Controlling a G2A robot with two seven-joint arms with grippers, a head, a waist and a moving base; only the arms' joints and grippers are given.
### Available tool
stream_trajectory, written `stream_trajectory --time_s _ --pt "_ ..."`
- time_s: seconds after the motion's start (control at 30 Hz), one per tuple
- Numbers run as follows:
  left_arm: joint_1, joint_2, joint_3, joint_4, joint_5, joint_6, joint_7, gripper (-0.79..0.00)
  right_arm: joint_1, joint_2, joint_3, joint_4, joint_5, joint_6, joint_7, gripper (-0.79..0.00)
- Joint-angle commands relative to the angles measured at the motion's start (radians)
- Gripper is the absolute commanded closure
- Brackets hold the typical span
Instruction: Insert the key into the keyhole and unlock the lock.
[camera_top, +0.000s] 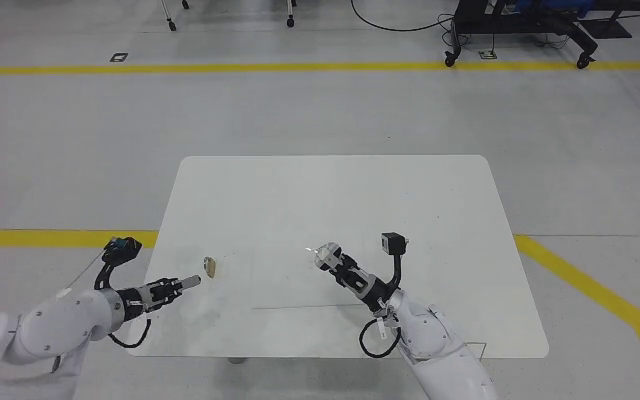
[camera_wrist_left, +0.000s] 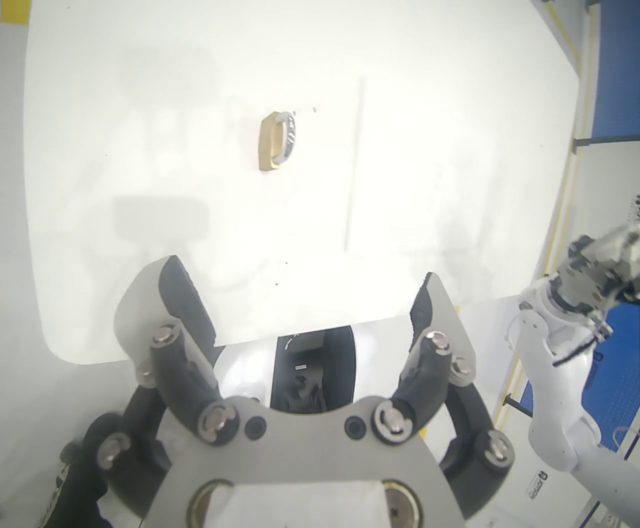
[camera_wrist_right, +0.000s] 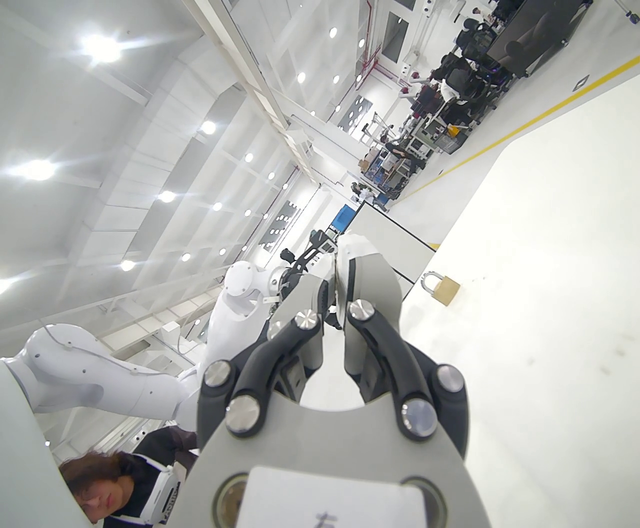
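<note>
A small brass padlock (camera_top: 210, 266) with a silver shackle lies on the white table (camera_top: 400, 200), near its front left. My left gripper (camera_top: 192, 281) hovers just short of it, over the table's edge. In the left wrist view the padlock (camera_wrist_left: 277, 142) lies ahead of the open, empty left gripper (camera_wrist_left: 300, 270). My right gripper (camera_top: 322, 256) is held above the table's front middle, pointing toward the padlock, with a thin silvery key (camera_top: 307, 249) sticking out of its tips. In the right wrist view the right gripper (camera_wrist_right: 340, 252) is shut, and the padlock (camera_wrist_right: 442, 289) lies beyond it.
A faint line (camera_wrist_left: 352, 165) runs across the tabletop between the two grippers. The right arm reaches in over the table's front edge (camera_top: 330, 356), the left arm over its left edge. Yellow floor tape (camera_top: 300, 68) and wheeled carts (camera_top: 520, 25) lie far beyond the table.
</note>
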Motion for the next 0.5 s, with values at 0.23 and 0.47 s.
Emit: stream_trajectory --time_s 0.23,0.47 --pt "-0.181 -0.008 0.192 0.15 0.054 0.058 -0.047 -0.536 0.0 0.0 0.0 0.0 0.0 0.0 0.0 0.0" --pt "-0.241 -0.013 0.269 0.201 0.142 0.126 -0.028 -0.394 0.0 0.0 0.0 0.0 0.0 0.0 0.0 0.0"
